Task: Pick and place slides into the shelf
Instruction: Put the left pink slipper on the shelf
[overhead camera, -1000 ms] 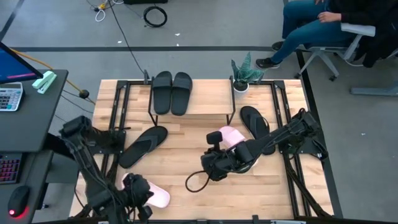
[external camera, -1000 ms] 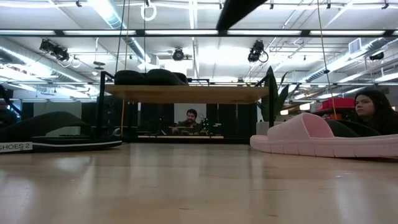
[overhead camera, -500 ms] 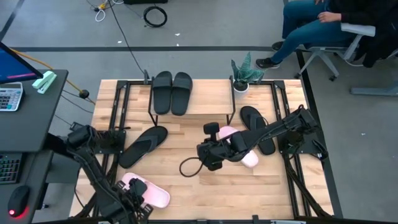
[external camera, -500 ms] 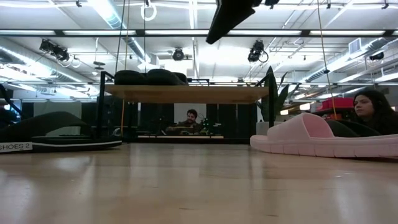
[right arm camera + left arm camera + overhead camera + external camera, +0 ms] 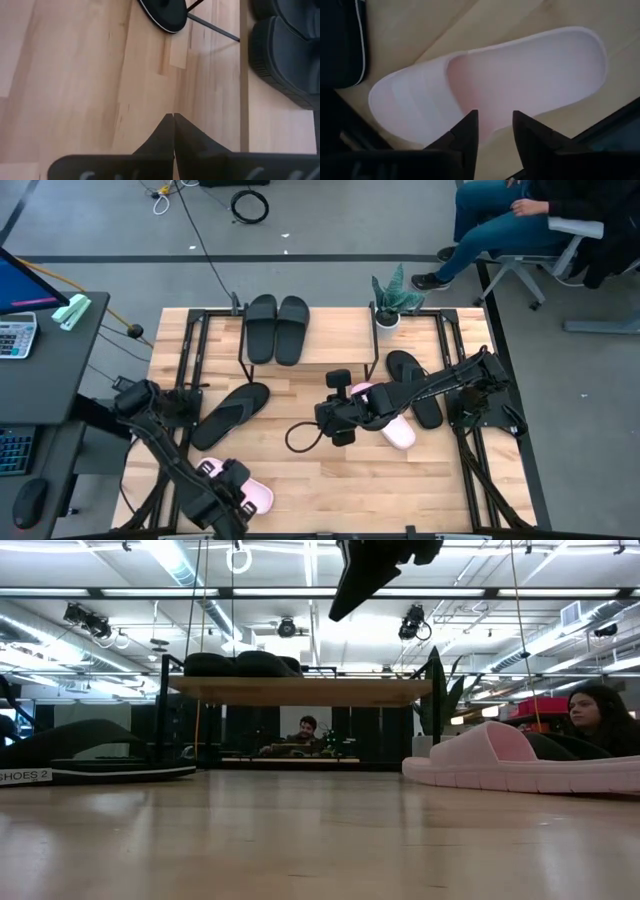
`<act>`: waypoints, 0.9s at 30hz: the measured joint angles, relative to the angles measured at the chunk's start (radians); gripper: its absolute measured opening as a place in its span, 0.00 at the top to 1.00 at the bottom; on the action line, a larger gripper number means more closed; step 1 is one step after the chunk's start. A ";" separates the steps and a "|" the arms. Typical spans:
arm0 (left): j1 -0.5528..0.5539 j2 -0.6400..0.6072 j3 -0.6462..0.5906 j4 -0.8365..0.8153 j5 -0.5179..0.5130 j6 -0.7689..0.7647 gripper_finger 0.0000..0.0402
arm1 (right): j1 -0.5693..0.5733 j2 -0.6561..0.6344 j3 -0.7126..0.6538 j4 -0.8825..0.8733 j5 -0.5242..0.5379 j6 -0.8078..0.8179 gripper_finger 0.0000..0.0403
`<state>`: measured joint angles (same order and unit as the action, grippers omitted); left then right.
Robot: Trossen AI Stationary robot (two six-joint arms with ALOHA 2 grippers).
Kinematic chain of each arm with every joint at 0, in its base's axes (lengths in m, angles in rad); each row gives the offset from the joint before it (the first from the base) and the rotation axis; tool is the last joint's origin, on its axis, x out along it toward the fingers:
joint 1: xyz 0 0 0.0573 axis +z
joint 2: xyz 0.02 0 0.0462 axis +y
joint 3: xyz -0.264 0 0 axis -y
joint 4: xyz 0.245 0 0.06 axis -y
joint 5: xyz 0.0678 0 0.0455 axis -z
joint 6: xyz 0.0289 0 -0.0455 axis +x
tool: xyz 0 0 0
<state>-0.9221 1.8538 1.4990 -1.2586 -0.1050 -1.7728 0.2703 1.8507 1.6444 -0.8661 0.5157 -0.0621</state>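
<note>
Hovering over a pale pink slide (image 5: 490, 85) at the near left corner of the table (image 5: 300, 470), the left gripper (image 5: 492, 127) has its fingers (image 5: 467, 130) part spread with a clear gap; the slide lies flat directly beyond the tips, strap end to one side, not pinched. The right gripper (image 5: 173, 127) is mid-table with fingers pressed together, holding nothing; the second pink slide (image 5: 392, 420) sits just to its right, under the right arm, and the shelf (image 5: 330, 345) is ahead of it with two black wide-strap slides (image 5: 277, 328) already on the plank. One thong flip-flop (image 5: 230, 413) lies on the table between the left arm and the shelf, the other (image 5: 415, 385) beside the right arm, next to the second pink slide. Risks, as I judge them: the left fingers look lined up on the slide's edge near the strap, not across it, so closing there could pinch only the soft sole rim and let it slip or fold on lift. The slide is also close to the table edge, so a nudge on descent could push it off. A carry from there to the shelf passes the flip-flop and shelf legs; a drooping slide could snag either.
</note>
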 joint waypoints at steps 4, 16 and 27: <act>0.005 0.011 0.000 -0.020 0.028 0.002 0.64 | 0.000 0.000 0.000 0.000 -0.001 -0.007 0.99; 0.001 0.018 0.000 -0.060 0.088 -0.116 0.66 | 0.000 0.000 0.000 0.000 -0.001 -0.070 0.99; 0.023 0.142 0.000 -0.154 0.196 -0.127 0.67 | 0.000 0.000 0.000 0.000 -0.001 -0.076 0.99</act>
<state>-0.8989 1.9956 1.4994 -1.4127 0.0906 -1.8998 0.2703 1.8507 1.6444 -0.8665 0.5148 -0.1379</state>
